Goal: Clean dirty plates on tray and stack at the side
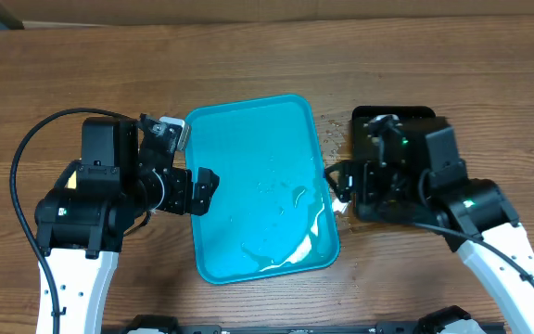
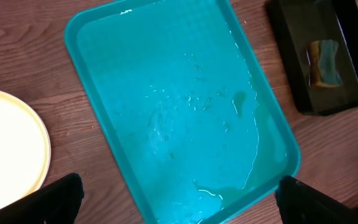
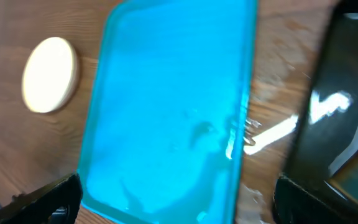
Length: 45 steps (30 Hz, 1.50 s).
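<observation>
- Fingers (image 2: 58,202) of the left gripper (image 2: 179,202) stand wide apart at the bottom corners of its wrist view, with nothing between them. The right gripper (image 3: 173,199) shows the same: dark fingers (image 3: 48,196) spread wide, holding nothing.
- Both hands hang over the tray (image 2: 79,62), one near each long side. It carries no plates, only a film and a pool of water (image 2: 241,143) toward one end.
- A white plate (image 2: 8,149) lies on the table (image 1: 248,56) just beside the tray's left rim, apart from it. Whether more plates lie under it cannot be told, and the left arm hides it from overhead.
- By my reading, the cleaning and stacking look finished or nearly so, and the step in hand is to let go and draw clear.
- To do that well, lift each wrist straight up before swinging outward. The left arm sits over the plate and should rise first so it does not nudge it.
- On the right, the sponge (image 2: 325,62) rests in the black tray (image 2: 303,93), with water spilled on the wood nearby, so avoid dragging anything through it.
</observation>
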### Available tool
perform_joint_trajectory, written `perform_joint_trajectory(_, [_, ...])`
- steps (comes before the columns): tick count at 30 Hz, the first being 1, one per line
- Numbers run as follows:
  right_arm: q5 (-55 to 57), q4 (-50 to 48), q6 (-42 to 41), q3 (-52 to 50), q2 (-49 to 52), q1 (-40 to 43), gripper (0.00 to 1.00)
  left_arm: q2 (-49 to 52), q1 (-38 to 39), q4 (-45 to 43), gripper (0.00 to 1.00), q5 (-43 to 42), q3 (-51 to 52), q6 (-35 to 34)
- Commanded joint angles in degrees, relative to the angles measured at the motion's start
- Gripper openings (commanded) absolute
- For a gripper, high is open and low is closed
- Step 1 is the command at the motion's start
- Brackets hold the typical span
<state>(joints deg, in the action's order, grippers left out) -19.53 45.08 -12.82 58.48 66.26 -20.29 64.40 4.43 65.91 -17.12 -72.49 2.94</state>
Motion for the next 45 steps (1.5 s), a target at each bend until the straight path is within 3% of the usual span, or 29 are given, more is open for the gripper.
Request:
perform_joint_trajectory(1, [0.28, -1.95, 0.85, 0.42, -0.87, -1.25, 1.00, 0.61, 0.26, -0.92, 1.00, -0.26, -0.66, -1.20])
perform_joint_trajectory(14, [-1.92, -0.33, 0.74, 0.42, -0.83, -1.33, 1.00, 5.40, 0.26, -0.96, 1.00, -0.26, -0.66, -1.20])
perform_joint_trajectory(19, [5.88, 2.12, 1.11, 0.07, -3.80, -0.90, 1.00, 7.67, 0.26, -0.96, 1.00, -0.26, -0.66, -1.20])
perform_joint_trajectory(25, [14.08, -12.50, 4.66, -8.22, -20.39, -0.87, 1.00, 10.51, 0.26, -0.98, 1.00, -0.26, -0.66, -1.20])
perform_joint_trajectory(31, [18.34, -20.96, 5.90, -23.63, -38.23, 4.28, 1.00, 13.60, 0.26, -1.01, 1.00, -0.26, -0.66, -1.20])
perform_joint_trajectory(45, [16.04, -39.45, 5.40, -47.98, -58.77, 12.79, 1.00, 18.25, 0.26, -1.03, 0.99, -0.26, -0.66, -1.20])
